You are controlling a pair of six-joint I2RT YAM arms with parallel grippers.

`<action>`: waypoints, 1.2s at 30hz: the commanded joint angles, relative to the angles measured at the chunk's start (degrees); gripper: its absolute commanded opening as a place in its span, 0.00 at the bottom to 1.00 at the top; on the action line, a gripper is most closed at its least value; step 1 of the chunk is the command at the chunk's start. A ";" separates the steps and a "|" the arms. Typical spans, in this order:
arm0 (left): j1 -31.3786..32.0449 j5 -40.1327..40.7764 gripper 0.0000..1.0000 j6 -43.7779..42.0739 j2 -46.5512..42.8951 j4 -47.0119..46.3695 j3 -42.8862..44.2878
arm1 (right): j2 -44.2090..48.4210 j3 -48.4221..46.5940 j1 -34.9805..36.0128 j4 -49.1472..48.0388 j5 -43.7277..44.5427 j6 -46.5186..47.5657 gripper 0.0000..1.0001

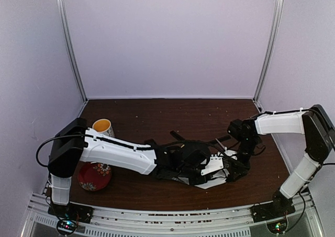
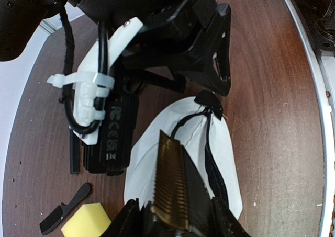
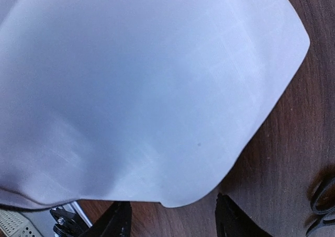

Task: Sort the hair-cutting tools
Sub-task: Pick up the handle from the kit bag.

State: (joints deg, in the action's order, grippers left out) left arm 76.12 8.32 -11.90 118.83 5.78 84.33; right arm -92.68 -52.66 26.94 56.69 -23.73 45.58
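Note:
In the left wrist view my left gripper (image 2: 175,216) is shut on the black trimmer (image 2: 175,190). Its brass-coloured toothed head points at the white pouch (image 2: 222,158) with a black drawstring, which lies flat on the table. My right gripper's black body sits just beyond the pouch. From the right wrist the pouch (image 3: 152,90) fills most of the view, and my right gripper (image 3: 171,213) is open at its near edge with only bare wood between the fingers. From above, both grippers meet at the pouch (image 1: 212,183). A slim black comb-like bar (image 2: 74,153) lies to the left.
A yellow sponge block (image 2: 86,221) and a small black piece (image 2: 65,208) lie left of the left gripper. A yellow cup (image 1: 103,126) and a red patterned bowl (image 1: 94,175) stand at the table's left. White walls close in the back and sides.

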 commanded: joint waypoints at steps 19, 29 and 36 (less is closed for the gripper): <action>-0.33 0.11 0.00 -0.91 -1.59 -4.46 -1.32 | -4.77 -4.08 -0.40 3.36 -8.09 1.78 0.21; -0.27 3.04 0.00 -6.15 -2.37 1.76 -0.58 | 0.55 -5.99 -0.48 12.50 -9.56 2.87 0.00; 1.02 5.60 0.00 -11.78 -3.36 3.97 -1.33 | 3.55 -7.28 -0.67 17.29 -12.74 3.71 0.00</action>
State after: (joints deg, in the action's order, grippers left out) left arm 76.27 11.11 -19.03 118.56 8.69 83.61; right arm -90.96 -58.43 26.87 69.45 -33.91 48.38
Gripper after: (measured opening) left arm 0.399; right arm 0.018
